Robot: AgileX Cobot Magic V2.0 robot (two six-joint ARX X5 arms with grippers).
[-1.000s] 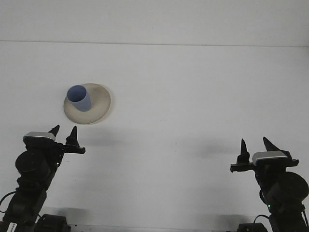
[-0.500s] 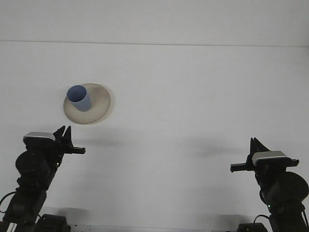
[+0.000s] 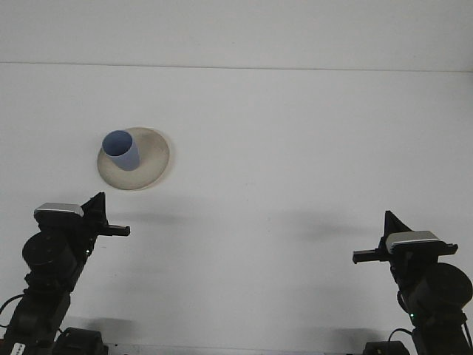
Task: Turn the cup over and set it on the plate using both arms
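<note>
A blue cup [image 3: 121, 150] stands on a beige plate [image 3: 151, 163] at the left of the white table, its open mouth facing up. My left gripper [image 3: 97, 200] sits below the plate near the front left, fingers shut together and holding nothing. At the front right my right gripper [image 3: 389, 220] is likewise shut and empty, far from the cup and plate.
The white table [image 3: 295, 148] stretches to a back edge near the top of the view. Both arm bases sit at the front corners.
Both grippers have gone from open to shut over the last second. The cup and plate have not moved.
</note>
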